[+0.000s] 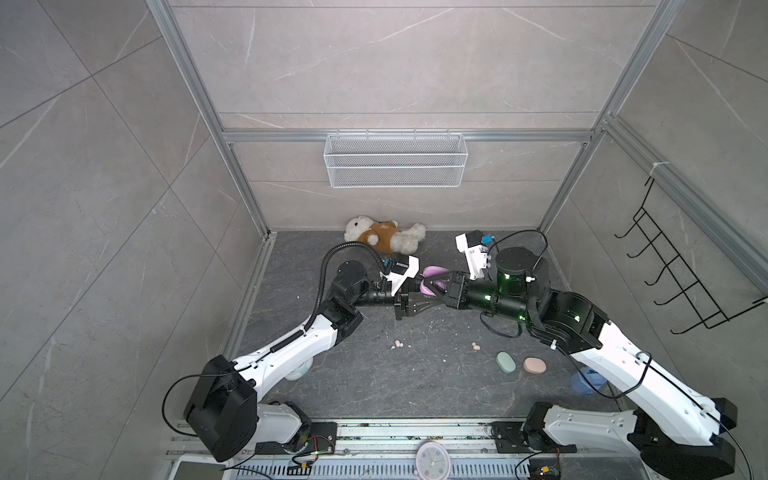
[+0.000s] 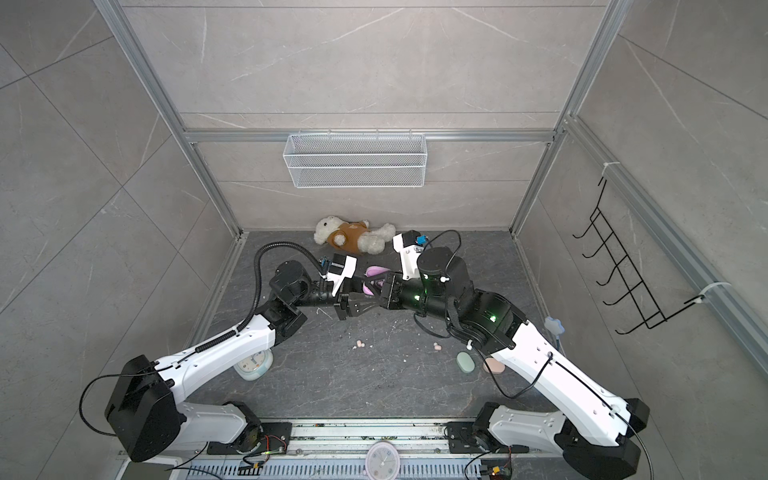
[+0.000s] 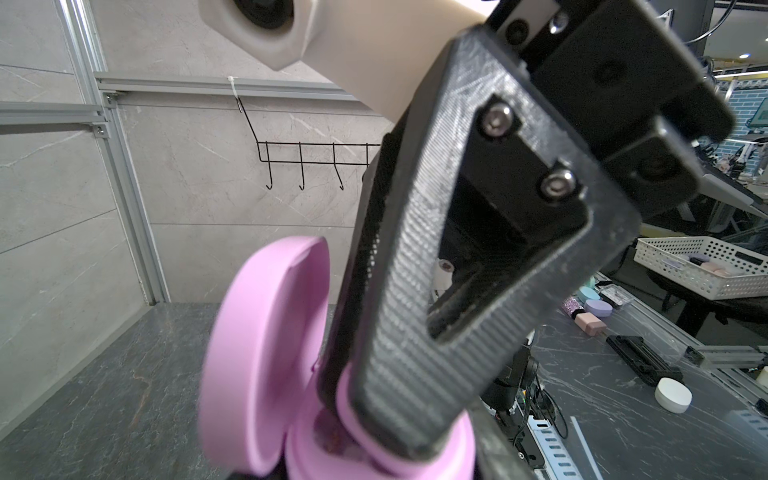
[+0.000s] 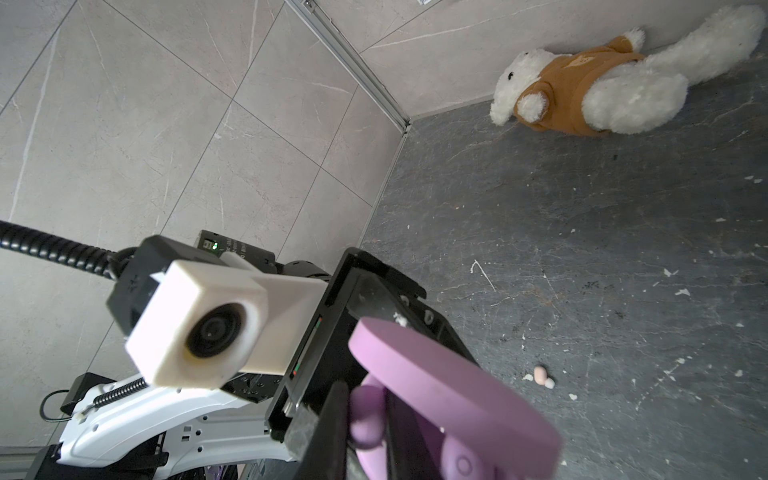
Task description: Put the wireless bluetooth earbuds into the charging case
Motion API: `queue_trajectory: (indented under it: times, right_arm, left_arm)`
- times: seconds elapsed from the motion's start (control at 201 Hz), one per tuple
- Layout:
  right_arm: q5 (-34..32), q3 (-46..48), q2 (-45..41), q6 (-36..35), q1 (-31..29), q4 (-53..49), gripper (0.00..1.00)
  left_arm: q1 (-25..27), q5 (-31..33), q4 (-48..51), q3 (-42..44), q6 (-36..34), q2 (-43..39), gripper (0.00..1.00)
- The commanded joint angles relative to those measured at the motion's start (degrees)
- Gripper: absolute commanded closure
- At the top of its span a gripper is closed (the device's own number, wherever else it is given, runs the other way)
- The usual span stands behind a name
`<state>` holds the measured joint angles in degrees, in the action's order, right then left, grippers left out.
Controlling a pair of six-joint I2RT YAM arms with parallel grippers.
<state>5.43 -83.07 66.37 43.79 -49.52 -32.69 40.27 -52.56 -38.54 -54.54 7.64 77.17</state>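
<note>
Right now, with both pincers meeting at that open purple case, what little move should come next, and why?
Probably the right pincer should ease its purple earbud a little deeper into the purple case. It is shut on the earbud right at the case's hollow, the lid stands open, and the left pincer grips the case, steadying it.

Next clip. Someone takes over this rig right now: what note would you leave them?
Left gripper: jaws shut on the open lilac case.
Right gripper: jaws shut on a lilac earbud at the case's opening, not yet seated.
Two peach earbuds lie loose on the table; green case and peach case lie shut by the right arm.
Done: cannot tell; no green earbuds show.
Left: seat this earbud, then the peach pair.
</note>
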Motion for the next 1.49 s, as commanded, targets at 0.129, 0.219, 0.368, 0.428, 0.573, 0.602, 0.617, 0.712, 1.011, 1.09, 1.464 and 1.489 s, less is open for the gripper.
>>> queue_trajectory:
  times: [0.129,0.219,0.368,0.428,0.573,0.602,0.617,0.712,1.011,1.09,1.464,1.489]
  right_arm:
    - [-0.13,0.74,-0.87,0.18,0.12,-2.24,0.77]
    - [-0.4,0.73,-1.03,0.16,0.11,-2.69,0.75]
    - [-0.75,0.23,-0.89,-0.04,0.06,-3.75,0.73]
    - [-1.23,0.1,-0.98,-0.06,0.13,-4.13,0.72]
    - [-2.72,-0.71,-1.08,-0.37,0.13,-5.34,0.69]
    - [-2.94,-0.8,-1.19,-0.37,0.08,-5.37,0.69]
    - [-3.01,-0.86,-1.18,-0.37,0.14,-5.45,0.68]
    - [-3.58,-1.26,-1.27,-0.36,0.11,-6.05,0.65]
    - [-4.64,-4.17,-1.62,-0.2,0.1,-9.44,0.58]
    - [-4.43,-5.78,-1.68,-0.02,0.11,-10.84,0.57]
    - [-2.36,-20.8,3.82,-2.75,0.21,-23.25,0.58]
    - [-3.05,-22.16,4.5,-3.09,0.16,-24.26,0.58]
  left_arm:
    - [0.22,0.26,-2.44,-1.38,-1.25,-2.79,0.74]
    - [0.25,0.27,-2.59,-1.33,-1.19,-2.83,0.74]
    - [0.2,0.3,-2.6,-1.35,-1.13,-3.16,0.74]
    - [0.26,0.32,-2.59,-1.4,-1.13,-3.25,0.74]
    - [0.28,0.34,-2.52,-1.36,-1.04,-3.25,0.75]
    - [0.29,0.27,-2.56,-1.4,-1.05,-3.28,0.75]
    - [0.25,0.33,-2.53,-1.38,-1.01,-3.32,0.74]
    - [0.23,0.33,-2.43,-1.38,-1.03,-3.26,0.75]
    - [0.26,0.36,-2.59,-1.31,-0.65,-2.93,0.75]
    - [0.24,0.48,-2.26,-1.3,-0.76,-2.88,0.75]
    - [0.28,1.02,0.22,-0.14,-0.71,-3.45,0.75]
    - [0.32,0.99,0.22,0.0,-0.49,-3.58,0.75]
